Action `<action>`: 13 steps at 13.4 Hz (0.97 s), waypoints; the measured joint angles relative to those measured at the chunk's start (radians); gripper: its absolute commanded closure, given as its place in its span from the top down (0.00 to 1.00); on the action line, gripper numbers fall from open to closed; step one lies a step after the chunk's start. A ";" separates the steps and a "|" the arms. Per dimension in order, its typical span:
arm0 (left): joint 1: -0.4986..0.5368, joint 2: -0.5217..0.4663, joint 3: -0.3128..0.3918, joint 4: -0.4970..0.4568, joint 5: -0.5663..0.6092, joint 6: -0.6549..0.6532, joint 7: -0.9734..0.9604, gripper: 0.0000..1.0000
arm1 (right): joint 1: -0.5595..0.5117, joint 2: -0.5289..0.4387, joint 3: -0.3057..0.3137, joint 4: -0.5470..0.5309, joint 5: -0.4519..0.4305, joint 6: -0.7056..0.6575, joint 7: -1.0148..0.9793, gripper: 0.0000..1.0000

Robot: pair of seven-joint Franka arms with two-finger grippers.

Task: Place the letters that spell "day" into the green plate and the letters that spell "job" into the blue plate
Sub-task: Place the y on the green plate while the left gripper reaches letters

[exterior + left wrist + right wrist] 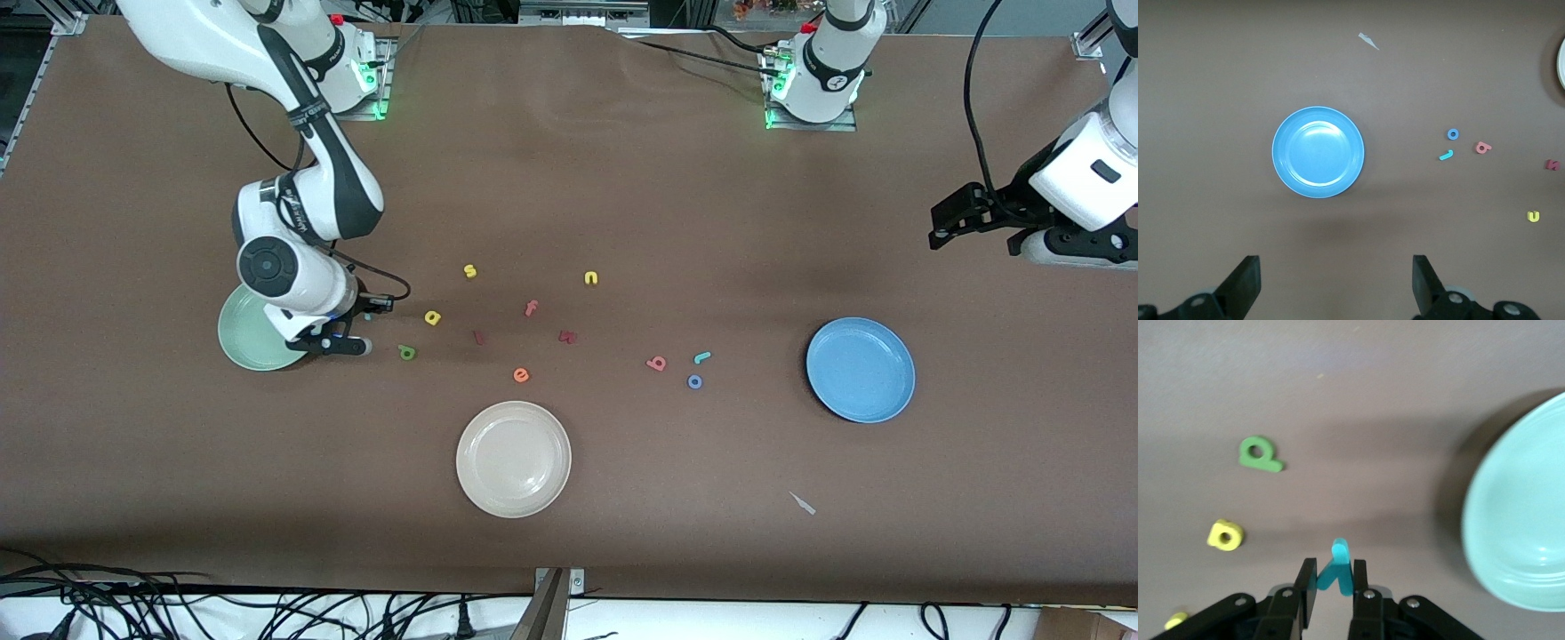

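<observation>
While the right gripper (1334, 581) is clamped on the teal "y" (1336, 568) at the left middle of the front view, just beside the green plate (244, 342), the green "d" (407, 353) and yellow "a" (432, 317) lie on the table near it. Toward the right, the pink "b" (657, 363), teal "j" (701, 357) and blue "o" (695, 382) sit near the blue plate (861, 369). At the right edge, the left gripper (1335, 283) waits in the air with fingers apart.
</observation>
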 measured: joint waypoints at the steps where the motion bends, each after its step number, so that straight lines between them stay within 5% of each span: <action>1: -0.001 -0.002 0.000 -0.017 0.000 0.026 0.000 1.00 | -0.001 0.000 -0.027 0.008 0.000 -0.009 -0.036 0.06; 7: -0.106 -0.011 -0.029 -0.296 -0.060 0.411 -0.007 1.00 | -0.099 0.020 -0.103 0.014 -0.001 -0.023 -0.202 0.08; 8: -0.135 0.015 -0.030 -0.319 -0.060 0.462 -0.008 1.00 | -0.130 0.035 -0.104 0.018 -0.001 -0.023 -0.231 0.17; 10: -0.192 0.101 -0.032 -0.340 -0.060 0.577 -0.009 1.00 | -0.178 0.066 -0.106 0.037 -0.002 -0.023 -0.271 0.83; 11: -0.223 0.159 -0.033 -0.342 -0.060 0.631 -0.009 1.00 | -0.192 0.078 -0.106 0.048 -0.002 -0.023 -0.283 0.99; 13: -0.278 0.273 -0.034 -0.342 -0.060 0.708 -0.009 1.00 | -0.194 0.087 -0.104 0.060 -0.002 -0.023 -0.288 1.00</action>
